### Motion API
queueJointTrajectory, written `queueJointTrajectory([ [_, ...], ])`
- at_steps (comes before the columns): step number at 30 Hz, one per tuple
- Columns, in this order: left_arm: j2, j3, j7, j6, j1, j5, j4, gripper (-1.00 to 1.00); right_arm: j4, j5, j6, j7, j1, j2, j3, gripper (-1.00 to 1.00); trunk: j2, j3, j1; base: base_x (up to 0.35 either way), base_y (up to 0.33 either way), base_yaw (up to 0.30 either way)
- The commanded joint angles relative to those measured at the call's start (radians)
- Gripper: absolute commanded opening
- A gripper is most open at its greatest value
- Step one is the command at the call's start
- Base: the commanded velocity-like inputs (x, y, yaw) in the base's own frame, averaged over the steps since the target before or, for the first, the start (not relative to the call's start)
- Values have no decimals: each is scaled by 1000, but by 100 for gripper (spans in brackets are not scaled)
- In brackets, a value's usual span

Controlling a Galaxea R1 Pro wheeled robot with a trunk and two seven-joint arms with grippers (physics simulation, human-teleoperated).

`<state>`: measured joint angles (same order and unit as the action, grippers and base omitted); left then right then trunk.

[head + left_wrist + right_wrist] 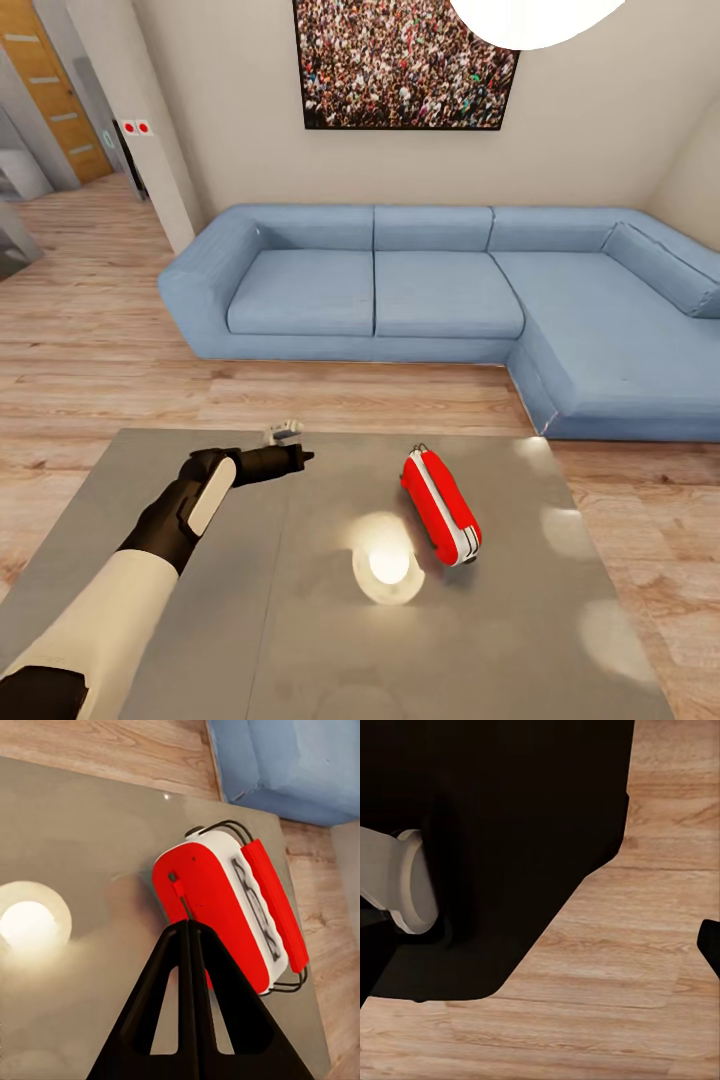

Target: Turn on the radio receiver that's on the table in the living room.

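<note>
Head view puts me in front of the large low rectangular table with its glossy grey-brown top (200,620), a seam line running across it and a bright lamp reflection (388,562) glaring near the middle. My left arm reaches out over the table's left half, and its black left gripper (297,458) points toward the right, hanging above the far part of the tabletop. The small flat red radio receiver with white stripes along its narrow edge (440,505) sits on the table's right half, near the far edge, well apart from my left gripper and just beside the reflection. I can make out its thin dark wire loop poking from the far end.

From the left wrist view, the radio receiver (217,907) lies just ahead of the left gripper (189,937), whose two dark fingers (161,1005) meet at their tips, so I read the jaws as clenched with nothing between them. The tips do not touch the red body. The wire loops at both ends hold the red handle.

Behind the table stands a blue L-shaped fabric sofa (440,295) on the light wood plank floor (90,340), with a framed crowd photograph (405,62) on the beige wall.

My right wrist view gives me plank floor (615,1005) and a large dark shape (510,832); of the right gripper I cannot tell the jaw state.
</note>
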<state>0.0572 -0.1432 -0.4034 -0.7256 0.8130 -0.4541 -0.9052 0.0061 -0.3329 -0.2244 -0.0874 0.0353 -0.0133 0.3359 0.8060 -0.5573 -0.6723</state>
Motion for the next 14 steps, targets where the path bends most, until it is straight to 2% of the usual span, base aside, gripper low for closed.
queueJointTrajectory([
  [1, 0, 0, 0, 0, 0, 0, 0, -100, 0, 0, 0, 0, 0, 0, 0, 100, 0, 0, 0, 0, 0, 0],
  [6, -3, -1, 0, 0, 0, 0, 0, -100, 0, 0, 0, 0, 0, 0, 0, 100, 0, 0, 0, 0, 0, 0],
  [14, -25, -1, 0, 0, 0, 0, 0, -100, 0, 0, 0, 0, 0, -1, 0, 100, 0, 0, 0, 0, 0, 0],
])
